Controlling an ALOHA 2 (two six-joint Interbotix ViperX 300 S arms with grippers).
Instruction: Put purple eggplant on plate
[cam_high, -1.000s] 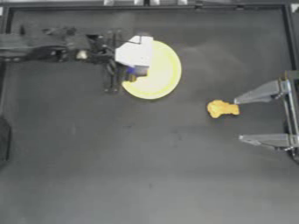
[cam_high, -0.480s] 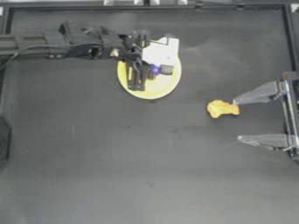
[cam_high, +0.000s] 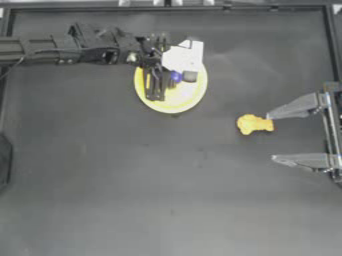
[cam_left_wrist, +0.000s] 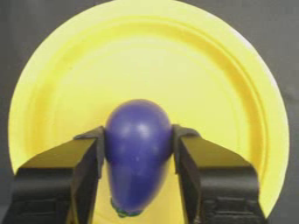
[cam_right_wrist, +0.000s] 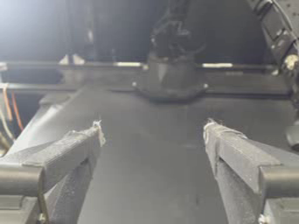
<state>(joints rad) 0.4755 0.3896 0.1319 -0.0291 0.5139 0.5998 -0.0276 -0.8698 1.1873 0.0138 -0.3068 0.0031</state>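
The left hand (cam_left_wrist: 139, 151) has been carried further over the round pale yellow plate (cam_left_wrist: 192, 65); the glossy blue-purple eggplant (cam_left_wrist: 137, 153) is clamped between its jaws.

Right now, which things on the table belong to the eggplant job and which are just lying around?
Part of the job:
- purple eggplant, held in the left gripper over the plate
- plate, toward the table's far side

Just lying about:
- lumpy orange-yellow piece, on the table close to the parked, open right gripper
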